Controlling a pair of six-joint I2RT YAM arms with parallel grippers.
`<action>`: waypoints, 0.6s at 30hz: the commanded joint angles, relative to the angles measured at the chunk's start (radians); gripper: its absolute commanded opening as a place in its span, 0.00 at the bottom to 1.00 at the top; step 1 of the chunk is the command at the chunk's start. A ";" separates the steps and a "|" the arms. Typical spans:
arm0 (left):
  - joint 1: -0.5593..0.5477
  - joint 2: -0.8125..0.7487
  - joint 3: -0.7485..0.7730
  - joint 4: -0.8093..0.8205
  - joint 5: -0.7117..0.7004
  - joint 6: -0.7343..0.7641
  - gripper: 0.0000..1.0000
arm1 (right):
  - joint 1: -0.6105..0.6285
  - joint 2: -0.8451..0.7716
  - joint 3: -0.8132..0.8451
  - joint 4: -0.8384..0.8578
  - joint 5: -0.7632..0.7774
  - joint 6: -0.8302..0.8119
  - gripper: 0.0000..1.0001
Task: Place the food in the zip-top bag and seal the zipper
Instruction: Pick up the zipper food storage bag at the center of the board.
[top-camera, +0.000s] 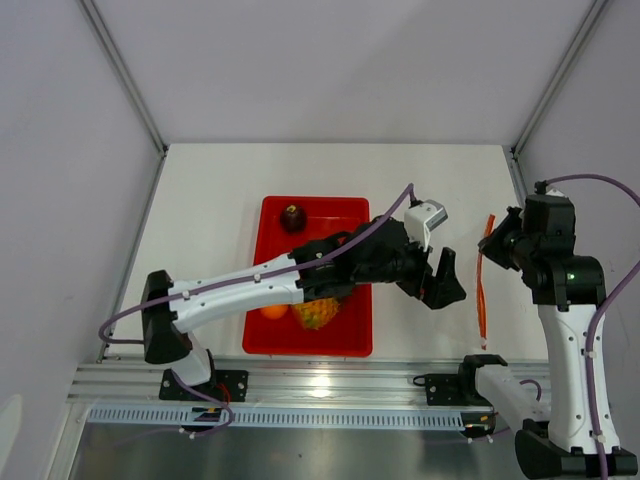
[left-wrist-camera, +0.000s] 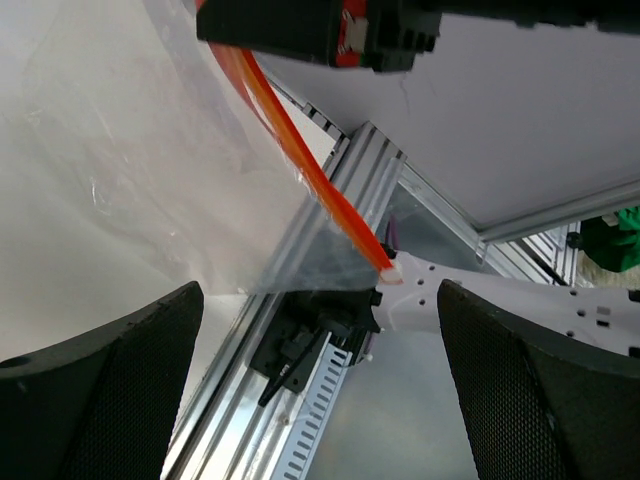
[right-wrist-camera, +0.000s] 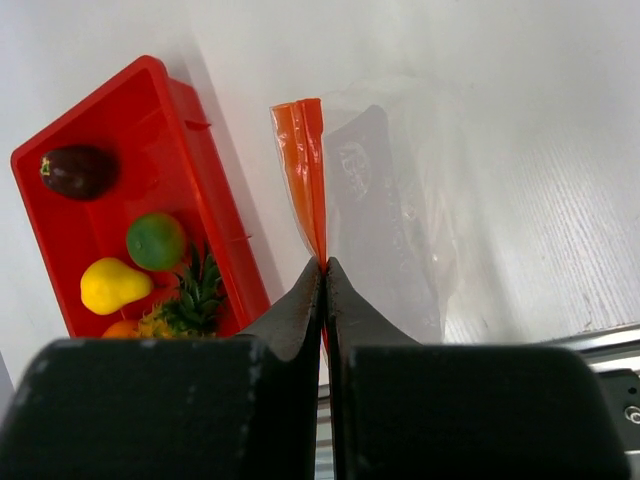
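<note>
Two arms stand over the white table (top-camera: 210, 200), where the red tray (top-camera: 268, 340) sits near the front edge. Right of the tray, the zip-top bag (right-wrist-camera: 400, 200) is held up by the right gripper (right-wrist-camera: 323, 265), clamped tight on the zipper (right-wrist-camera: 305, 160). The left gripper (left-wrist-camera: 318, 300) hovers beside the bag, fingers apart, holding nothing. All the food lies in the tray: pineapple (right-wrist-camera: 185, 305), pear (right-wrist-camera: 112, 285), green fruit (right-wrist-camera: 155, 240), dark red fruit (right-wrist-camera: 75, 170), orange (top-camera: 273, 312)

L arm (top-camera: 250, 285) stretched rightward, L gripper (top-camera: 441, 283) wide apart; R gripper (right-wrist-camera: 325, 268) pinched closed.
</note>
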 joint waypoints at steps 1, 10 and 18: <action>-0.008 0.076 0.076 -0.009 -0.031 -0.046 0.99 | 0.034 -0.012 -0.030 0.018 0.017 0.054 0.00; -0.021 0.165 0.077 0.014 -0.104 -0.074 1.00 | 0.116 -0.011 -0.093 0.052 0.031 0.188 0.00; -0.016 0.179 0.030 0.011 -0.126 -0.092 0.97 | 0.175 -0.026 -0.119 0.063 0.066 0.233 0.00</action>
